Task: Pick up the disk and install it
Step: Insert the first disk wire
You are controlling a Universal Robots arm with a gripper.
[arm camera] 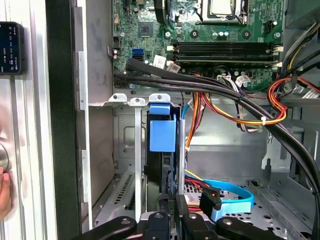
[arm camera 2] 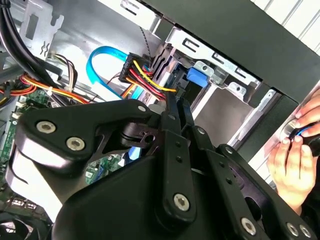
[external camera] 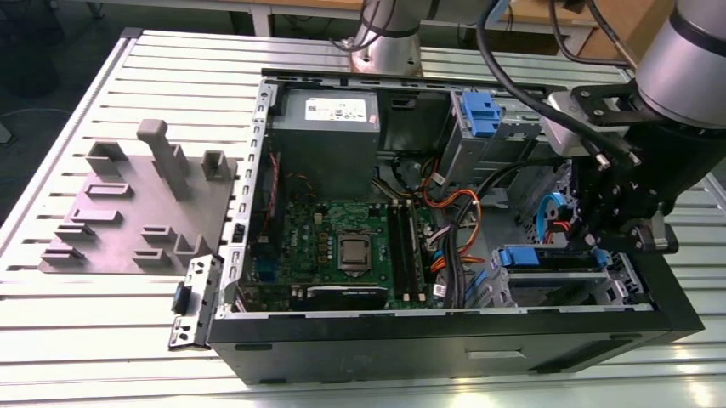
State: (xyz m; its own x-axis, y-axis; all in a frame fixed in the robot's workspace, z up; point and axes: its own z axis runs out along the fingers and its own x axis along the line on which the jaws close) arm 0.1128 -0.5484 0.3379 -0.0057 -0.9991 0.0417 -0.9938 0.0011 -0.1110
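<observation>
Disk [arm camera: 162,132], seen edge-on with its blue bracket tab showing, stands inside the metal drive cage [arm camera: 134,102] at the front corner of the open computer case [external camera: 454,340], which lies on the slatted desk [external camera: 102,340]. Your end effector [external camera: 601,242] sits directly over that cage, and in both wrist views its black linkage lines up with the disk's edge; it seems closed on the disk, though the contact itself is hidden. To seat it well, keep the disk parallel to the cage rails and press straight along the slot. Watch the blue cable [arm camera: 235,197] and the orange wire bundle [arm camera: 235,117] beside the cage. A person's hand [arm camera 2: 295,155] rests just outside the case wall.
</observation>
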